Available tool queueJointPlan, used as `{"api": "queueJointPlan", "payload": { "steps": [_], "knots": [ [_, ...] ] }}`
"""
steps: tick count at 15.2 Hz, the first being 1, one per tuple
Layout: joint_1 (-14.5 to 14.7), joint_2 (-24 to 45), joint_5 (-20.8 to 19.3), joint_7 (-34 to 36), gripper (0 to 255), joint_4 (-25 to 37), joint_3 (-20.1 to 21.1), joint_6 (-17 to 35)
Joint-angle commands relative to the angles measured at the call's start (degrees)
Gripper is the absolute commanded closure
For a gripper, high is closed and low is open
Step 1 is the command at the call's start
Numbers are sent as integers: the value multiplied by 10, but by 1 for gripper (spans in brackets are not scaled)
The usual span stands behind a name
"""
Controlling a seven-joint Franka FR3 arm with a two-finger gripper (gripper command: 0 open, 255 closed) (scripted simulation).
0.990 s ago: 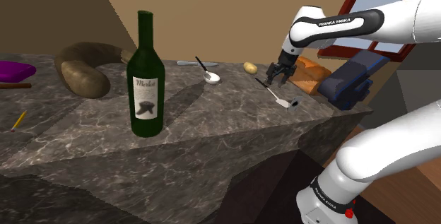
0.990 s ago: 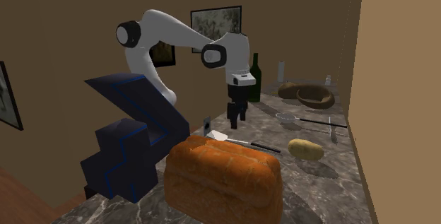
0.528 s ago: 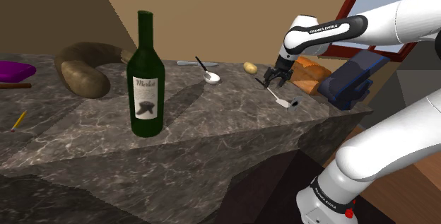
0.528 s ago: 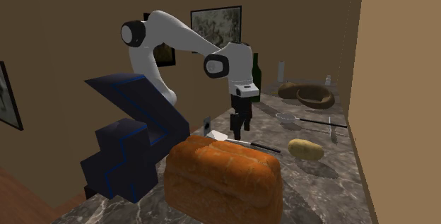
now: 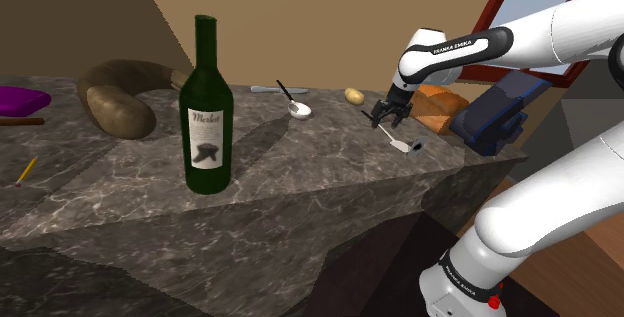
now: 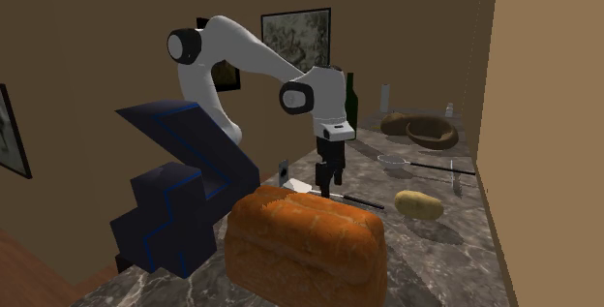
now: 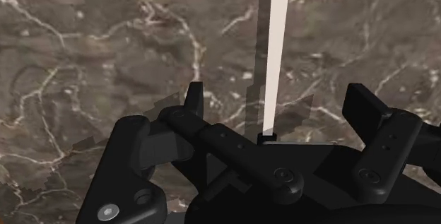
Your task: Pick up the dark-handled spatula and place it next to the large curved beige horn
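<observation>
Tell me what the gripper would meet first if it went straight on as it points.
Probably the spatula: its pale shaft runs between the fingers of the open gripper in the wrist view, with the marbled countertop just behind it. The distance is unclear.

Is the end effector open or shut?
Open: the end effector has its fingers apart in the wrist view, the spatula between them untouched.

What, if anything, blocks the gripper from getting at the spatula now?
Probably nothing, so likely yes. The gripper hangs right over the spatula, its fingers open on either side of the pale shaft, not touching it. The bread loaf stands off to one side.
</observation>
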Motion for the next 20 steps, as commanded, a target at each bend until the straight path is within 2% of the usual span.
{"api": "queueJointPlan", "payload": {
  "steps": [1,2,3,12,20],
  "knots": [
    [0,0,0,0,0,0,0,0],
    [0,0,0,0,0,0,0,0],
    [0,0,0,0,255,0,0,0],
    [0,0,0,0,255,0,0,0],
    [0,-24,-2,2,255,41,4,-65]
  ]
}}
